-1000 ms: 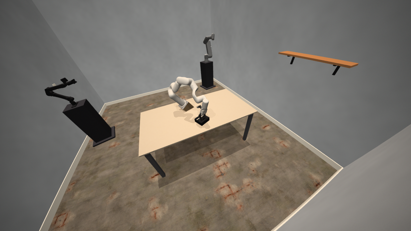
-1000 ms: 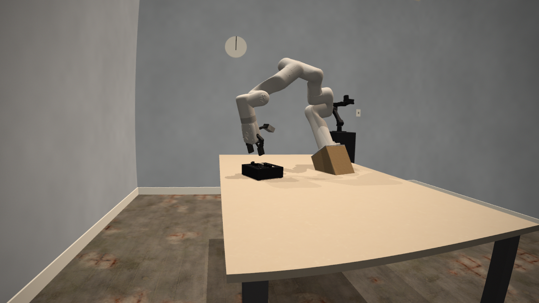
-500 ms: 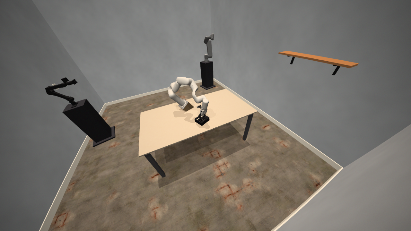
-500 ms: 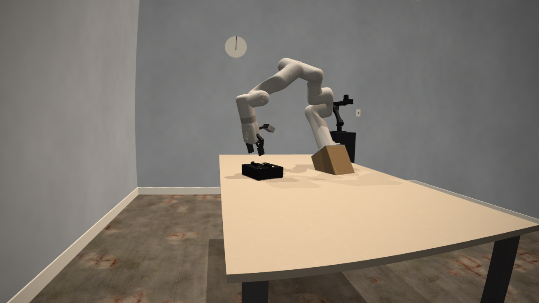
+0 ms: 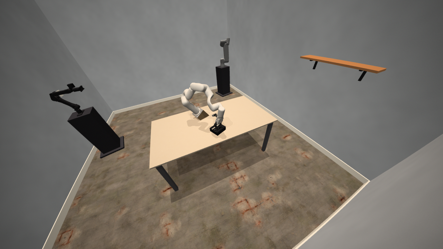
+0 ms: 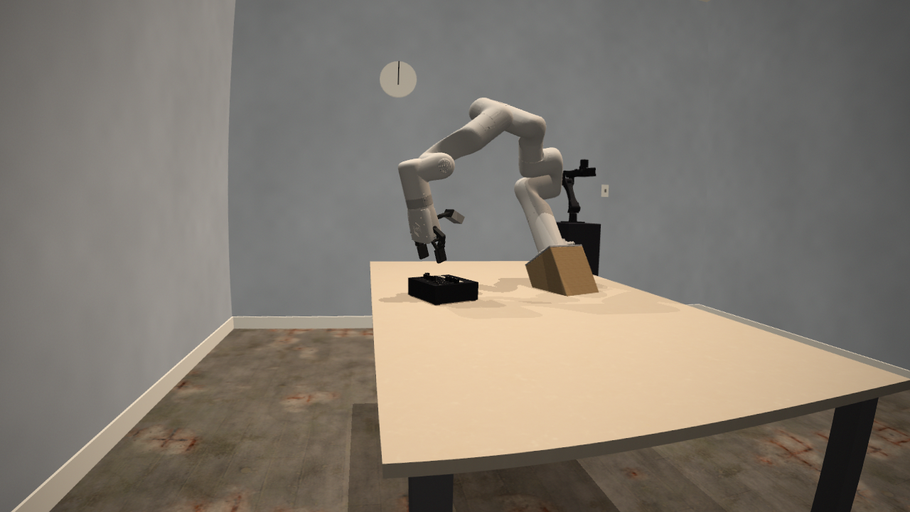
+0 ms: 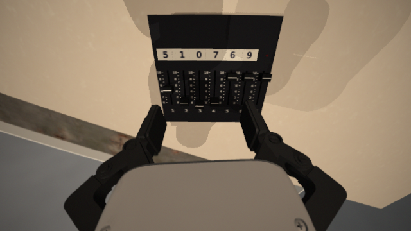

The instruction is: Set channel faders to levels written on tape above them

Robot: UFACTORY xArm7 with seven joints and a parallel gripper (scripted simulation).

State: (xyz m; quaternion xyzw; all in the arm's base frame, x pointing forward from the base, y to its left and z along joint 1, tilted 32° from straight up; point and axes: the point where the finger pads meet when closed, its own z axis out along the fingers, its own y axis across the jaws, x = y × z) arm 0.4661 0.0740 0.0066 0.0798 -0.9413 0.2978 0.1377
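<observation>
The claw is wide open, gripping nothing. Below its fingertips, apart from them, the black lighting desk sits on the table.
</observation>
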